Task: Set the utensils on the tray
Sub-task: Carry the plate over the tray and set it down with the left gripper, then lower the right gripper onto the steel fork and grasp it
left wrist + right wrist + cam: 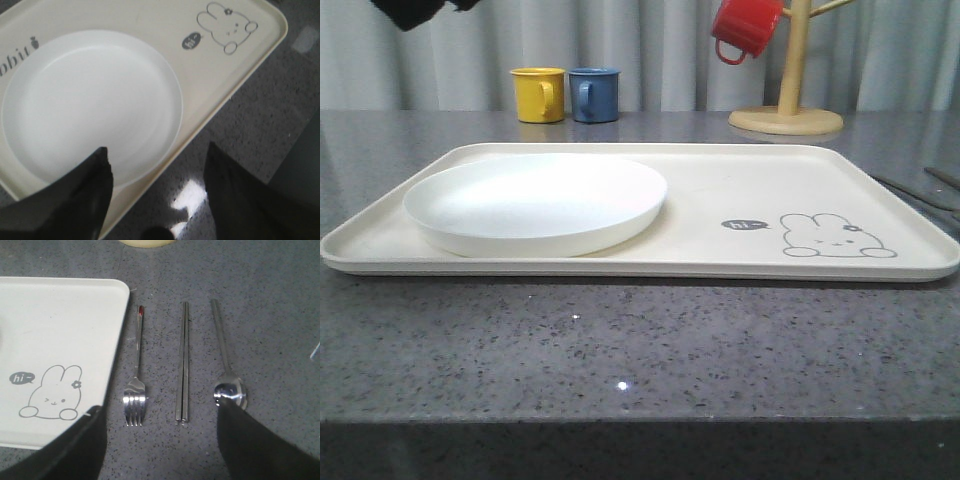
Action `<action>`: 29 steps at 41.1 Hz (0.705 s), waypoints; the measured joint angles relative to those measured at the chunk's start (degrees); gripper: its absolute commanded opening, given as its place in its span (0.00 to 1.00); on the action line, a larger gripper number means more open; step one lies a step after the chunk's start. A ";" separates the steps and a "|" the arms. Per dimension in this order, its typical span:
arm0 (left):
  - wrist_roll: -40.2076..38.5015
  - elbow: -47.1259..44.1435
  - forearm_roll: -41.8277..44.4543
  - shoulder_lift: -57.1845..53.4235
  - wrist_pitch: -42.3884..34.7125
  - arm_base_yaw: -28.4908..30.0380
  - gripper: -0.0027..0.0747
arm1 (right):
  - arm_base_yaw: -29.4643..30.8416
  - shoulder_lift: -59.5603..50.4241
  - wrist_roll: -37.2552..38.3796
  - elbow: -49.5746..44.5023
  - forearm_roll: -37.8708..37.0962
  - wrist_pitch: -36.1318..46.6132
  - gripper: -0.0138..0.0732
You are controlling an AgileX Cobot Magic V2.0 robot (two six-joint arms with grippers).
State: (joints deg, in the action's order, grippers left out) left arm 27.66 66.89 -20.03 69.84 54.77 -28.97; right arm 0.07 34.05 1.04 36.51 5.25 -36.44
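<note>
The cream tray (720, 190) with its rabbit drawing lies across the middle of the grey table. To its right on the table lie the utensils side by side: a fork (136, 375), a pair of chopsticks (184, 365) and a spoon (227, 370). Thin parts of the utensils (920, 195) show at the right edge of the front view. My right gripper (159, 412) hangs open above the fork's and chopsticks' near ends, holding nothing. Over the tray's (150, 30) near rim my left gripper (156, 152) stands open and empty.
A round white plate (535, 205) sits on the tray's left half. At the back stand a yellow mug (538, 94), a blue mug (594, 94) and a wooden mug tree (790, 70) with a red mug (745, 28) hung on it.
</note>
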 measured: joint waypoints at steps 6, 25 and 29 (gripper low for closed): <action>-10.48 -8.85 9.77 -10.09 -2.91 -4.26 0.55 | 0.00 0.00 0.00 0.00 0.00 0.00 0.73; -19.35 -25.35 15.03 -33.69 -11.17 -4.56 0.55 | 0.00 0.00 0.00 0.00 0.50 -0.09 0.73; -19.47 -25.72 15.03 -34.50 -11.67 -4.56 0.55 | 0.00 0.00 -0.15 0.00 1.12 -0.13 0.72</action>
State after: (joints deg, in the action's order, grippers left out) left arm 8.18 41.17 -4.99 35.35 43.11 -33.53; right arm 0.07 34.05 0.89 36.51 6.37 -36.58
